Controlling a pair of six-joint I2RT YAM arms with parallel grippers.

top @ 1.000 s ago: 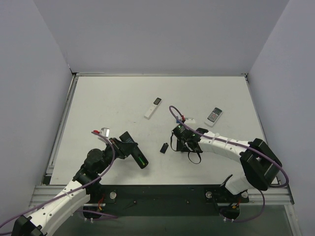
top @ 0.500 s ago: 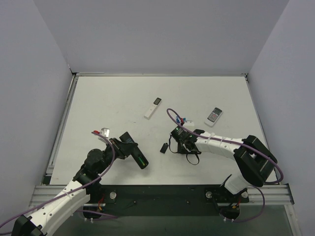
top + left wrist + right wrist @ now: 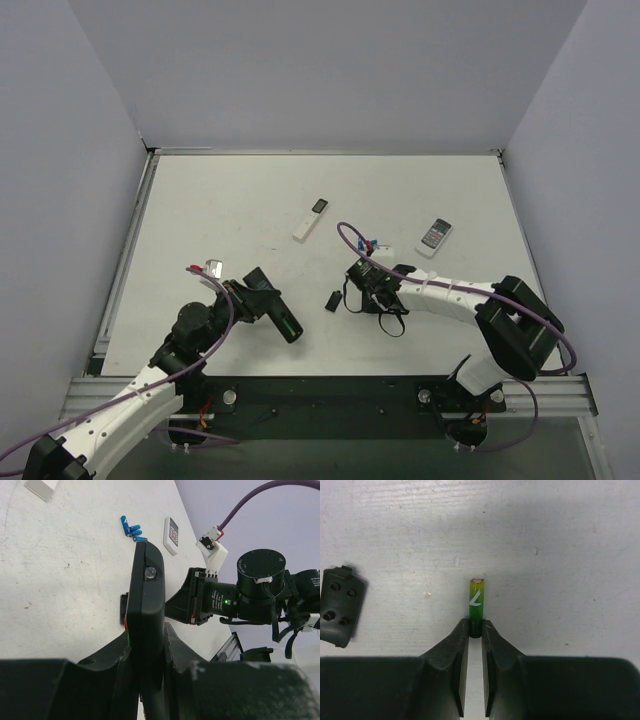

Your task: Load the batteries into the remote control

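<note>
My left gripper (image 3: 147, 647) is shut on the long black remote control (image 3: 146, 597), which it holds on edge above the table. In the top view the remote control (image 3: 274, 308) slants toward the near right, out of the left gripper (image 3: 252, 297). A slim green battery (image 3: 476, 605) lies on the white table. Its near end is pinched between the fingertips of my right gripper (image 3: 475, 628), which is shut on it. In the top view the right gripper (image 3: 361, 291) hides that battery.
A small black battery cover (image 3: 339, 607) lies left of the battery, also seen from above (image 3: 332, 300). Farther back lie several blue cells (image 3: 371, 243), a short white remote (image 3: 436, 234) and a white stick remote (image 3: 311, 219).
The right gripper has shifted slightly left and its jaws have closed onto the green battery. The left arm and the remote have stayed put.
</note>
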